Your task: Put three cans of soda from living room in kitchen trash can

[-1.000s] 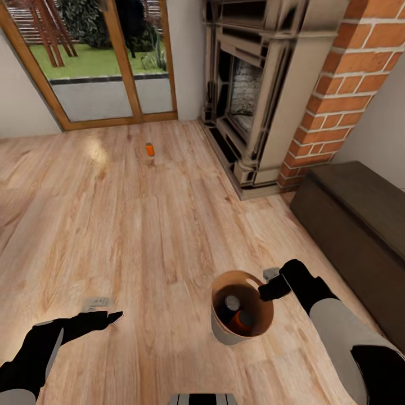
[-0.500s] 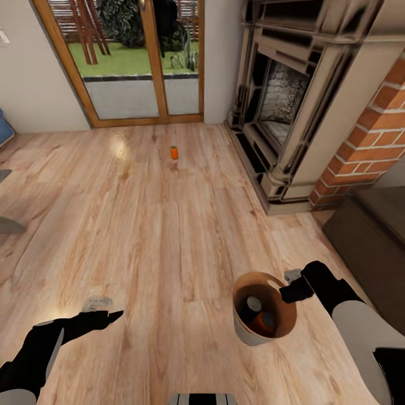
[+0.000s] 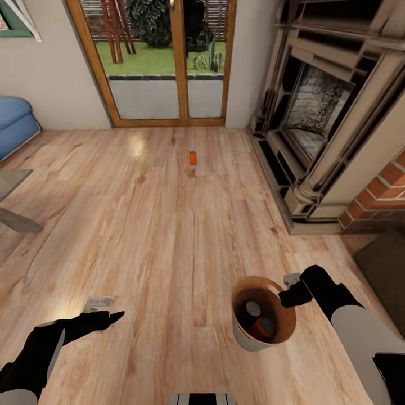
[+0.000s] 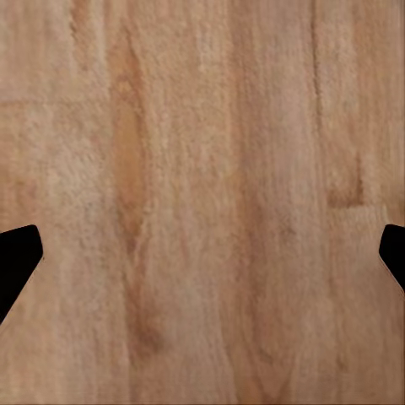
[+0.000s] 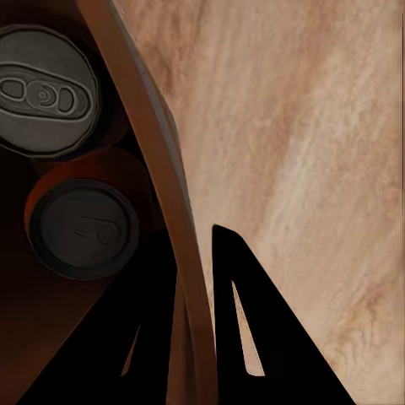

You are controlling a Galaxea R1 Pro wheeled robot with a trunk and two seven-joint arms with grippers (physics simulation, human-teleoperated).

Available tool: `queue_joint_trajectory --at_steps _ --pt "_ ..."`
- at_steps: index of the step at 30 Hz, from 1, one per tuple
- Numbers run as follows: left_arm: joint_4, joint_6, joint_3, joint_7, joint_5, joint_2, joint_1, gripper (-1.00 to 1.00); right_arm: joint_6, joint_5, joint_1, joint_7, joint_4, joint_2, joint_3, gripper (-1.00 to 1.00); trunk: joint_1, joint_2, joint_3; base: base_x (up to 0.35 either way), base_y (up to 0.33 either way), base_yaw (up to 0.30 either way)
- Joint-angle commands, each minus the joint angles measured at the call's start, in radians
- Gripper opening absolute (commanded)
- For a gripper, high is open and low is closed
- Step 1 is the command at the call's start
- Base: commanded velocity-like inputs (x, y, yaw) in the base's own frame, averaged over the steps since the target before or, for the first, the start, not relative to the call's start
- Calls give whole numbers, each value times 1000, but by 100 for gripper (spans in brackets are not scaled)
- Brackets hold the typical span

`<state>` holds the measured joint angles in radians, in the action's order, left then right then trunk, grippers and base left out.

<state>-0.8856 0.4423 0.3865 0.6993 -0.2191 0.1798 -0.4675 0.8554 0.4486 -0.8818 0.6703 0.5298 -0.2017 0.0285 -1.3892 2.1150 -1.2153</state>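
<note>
living room view swung left; right claw (image 3: 291,293) clamped on bucket (image 3: 245,339) rim, probably two cans inside, left claw (image 3: 107,318) wide open, empty, last orange can (image 3: 193,158) ahead.

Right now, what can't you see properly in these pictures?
- Cans in the bucket: head view, its wall hides their sides.
- Far orange can: head view, too small to read.
- Sofa: cut off by the frame edge.
- Left claw: left wrist view, fingertips cut off at the edges.
</note>
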Motion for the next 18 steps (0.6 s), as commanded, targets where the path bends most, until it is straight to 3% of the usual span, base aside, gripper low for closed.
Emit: queue_joint_trajectory --at_steps 1,12,18 --pt "1 0 0 0 0 0 0 100 7 -14 0 4 0 1 0 -100 0 0 0 327 0 70" --pt "7 1 0 0 -1 0 0 100 7 -14 3 -3 0 9 1 -100 0 0 0 327 6 10" --pt "7 2 0 1 -2 0 0 100 7 -14 3 -4 -1 11 0 -100 0 0 0 325 92 -102"
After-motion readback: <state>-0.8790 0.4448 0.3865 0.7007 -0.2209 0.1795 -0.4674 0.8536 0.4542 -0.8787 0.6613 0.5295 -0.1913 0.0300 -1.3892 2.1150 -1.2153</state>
